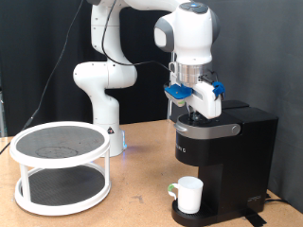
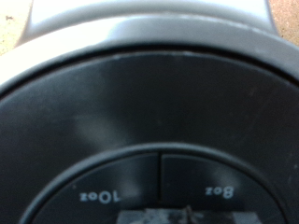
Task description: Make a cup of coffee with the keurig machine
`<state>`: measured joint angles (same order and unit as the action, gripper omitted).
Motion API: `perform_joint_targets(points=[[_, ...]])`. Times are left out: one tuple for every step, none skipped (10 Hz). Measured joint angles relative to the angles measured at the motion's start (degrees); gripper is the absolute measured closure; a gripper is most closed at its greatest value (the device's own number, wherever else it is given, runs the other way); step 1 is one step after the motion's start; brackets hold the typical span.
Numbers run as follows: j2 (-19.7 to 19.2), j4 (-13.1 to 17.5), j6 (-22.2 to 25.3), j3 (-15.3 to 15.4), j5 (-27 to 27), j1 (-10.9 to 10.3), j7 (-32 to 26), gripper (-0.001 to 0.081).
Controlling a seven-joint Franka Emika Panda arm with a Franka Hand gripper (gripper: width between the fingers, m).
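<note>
The black keurig machine (image 1: 225,161) stands at the exterior view's right, its lid down. The white cup (image 1: 188,194) sits on the machine's drip base under the spout. My gripper (image 1: 192,115) is pressed down onto the front of the machine's top; its fingertips are hidden against the lid in the exterior view. The wrist view is filled by the machine's top panel (image 2: 149,112), with the "10oz" button (image 2: 101,197) and the "8oz" button (image 2: 220,191) close below the camera. The closed fingertips show at the bottom centre of the wrist view.
A white two-tier round rack (image 1: 62,165) with dark mesh shelves stands at the exterior view's left on the wooden table (image 1: 137,203). The robot base (image 1: 102,104) stands behind it.
</note>
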<state>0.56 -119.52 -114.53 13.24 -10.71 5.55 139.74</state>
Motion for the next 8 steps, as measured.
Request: perform_joint_targets(points=[[-0.2, 0.4, 0.5, 0.0, -0.2, 0.1, 0.0, 0.0801], [-0.4, 0.6, 0.9, 0.0, -0.4, 0.1, 0.1, 0.0801], [-0.5, 0.7, 1.1, 0.0, -0.5, 0.2, 0.1, 0.0801], [-0.5, 0.7, 1.1, 0.0, -0.5, 0.2, 0.1, 0.0801], [-0.5, 0.7, 1.2, 0.0, -0.5, 0.2, 0.1, 0.0801], [-0.5, 0.8, 1.3, 0.0, -0.6, 0.2, 0.0, 0.0801], [-0.6, 0.9, 1.4, -0.1, -0.6, 0.2, 0.0, 0.0801], [-0.7, 1.0, 1.6, -0.1, -0.6, 0.2, 0.0, 0.0801]])
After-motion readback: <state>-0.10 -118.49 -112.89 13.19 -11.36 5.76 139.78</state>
